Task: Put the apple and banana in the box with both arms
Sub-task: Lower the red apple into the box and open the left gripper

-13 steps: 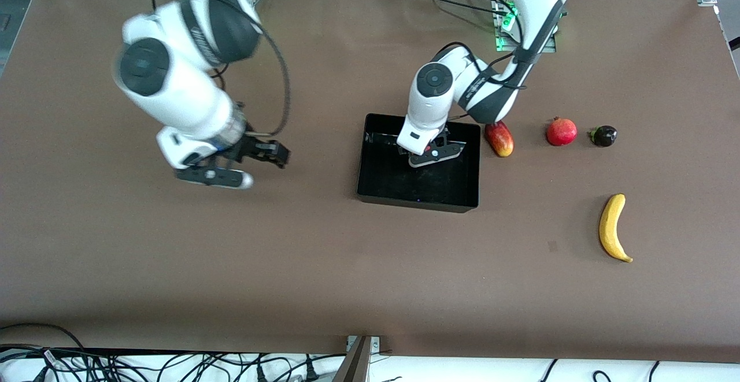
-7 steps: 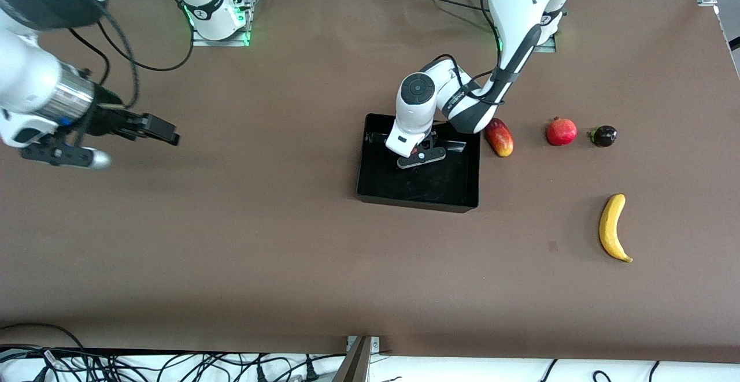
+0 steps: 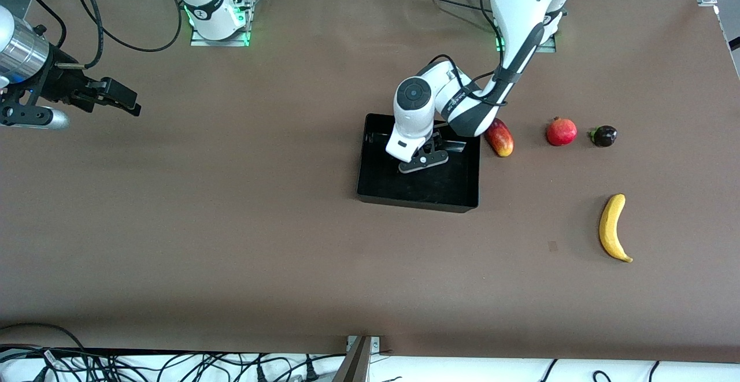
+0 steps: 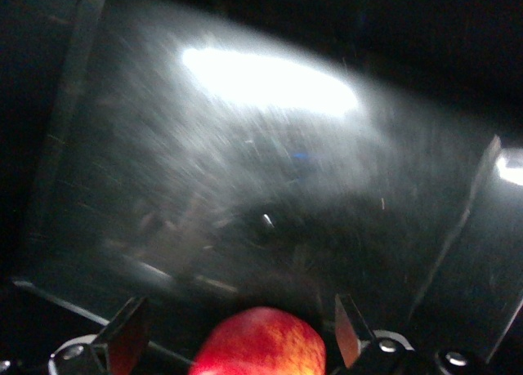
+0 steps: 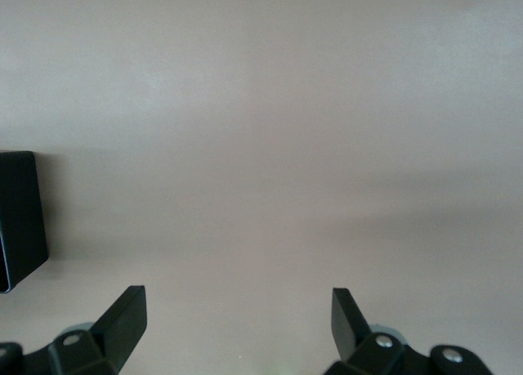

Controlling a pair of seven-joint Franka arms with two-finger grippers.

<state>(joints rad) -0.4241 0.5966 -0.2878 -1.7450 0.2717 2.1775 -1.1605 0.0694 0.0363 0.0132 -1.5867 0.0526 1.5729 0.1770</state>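
Note:
The black box [image 3: 370, 185] sits mid-table, and my left gripper [image 3: 425, 152] is down inside it. In the left wrist view the apple [image 4: 260, 342], red with yellow mottling, rests over the glossy box floor [image 4: 245, 146] between my left gripper's [image 4: 237, 305] spread fingers. A gap shows on each side of it, so the gripper is open. In the front view the hand hides the apple. The banana [image 3: 611, 227] lies on the table toward the left arm's end, nearer the front camera than the box. My right gripper [image 3: 118, 99] hangs open and empty at the right arm's end.
An elongated red-yellow fruit [image 3: 499, 138] lies right beside the box wall. A round red fruit with a crown [image 3: 561, 132] and a dark purple fruit [image 3: 603, 136] follow in a row toward the left arm's end. A box corner [image 5: 16, 220] shows in the right wrist view.
My left gripper's fingers have spread off the apple inside the box. The right arm has swung away from the box to its own end of the table.

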